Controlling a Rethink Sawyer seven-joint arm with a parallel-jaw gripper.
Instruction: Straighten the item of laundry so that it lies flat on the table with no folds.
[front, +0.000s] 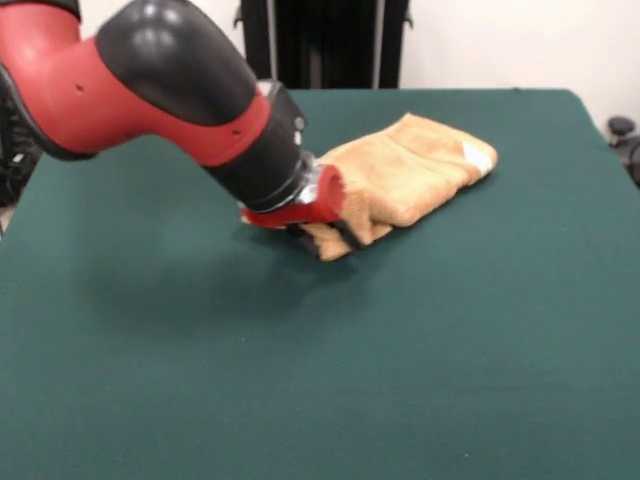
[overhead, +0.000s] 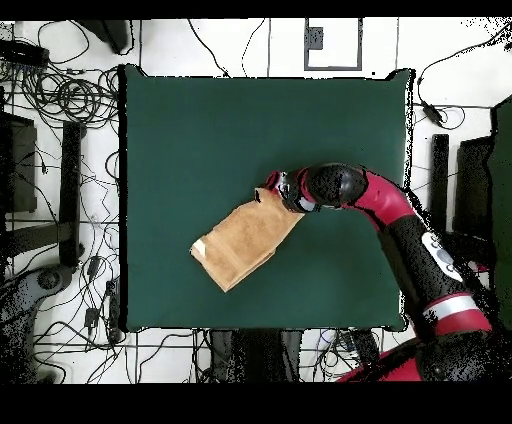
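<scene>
Down at the towel's (front: 405, 170) near-left end in the front view: the gripper (front: 318, 232), low over the table (front: 320, 380), its red body pressed against the cloth and dark fingertips half buried in the folded edge. Apparently pinching that corner of cloth, though impossible to tell how far apart the fingers stand, since arm and fabric hide the gap. Reaching in from the upper left of the front view, a thick red and black arm (front: 160, 90), steeply tilted toward the cloth. From overhead, the same gripper (overhead: 272, 190) touching the towel's (overhead: 245, 243) upper right corner, with the arm (overhead: 390, 215) stretching in from the lower right. Orange-tan terry cloth, folded over on itself into a thick elongated bundle, not flat. Long axis diagonal: in the front view running from the near-left end at the gripper up toward the far right; overhead, from upper right down to lower left. Small white care tag (front: 478, 157) at the end farthest from the gripper, also seen overhead (overhead: 199, 247) at the lower left end. Lying somewhat right of centre and toward the far half of the table in the front view. Dark green felt-like covering, far larger than the cloth. Around the table overhead, a pale floor strewn with black cables (overhead: 70, 95).
</scene>
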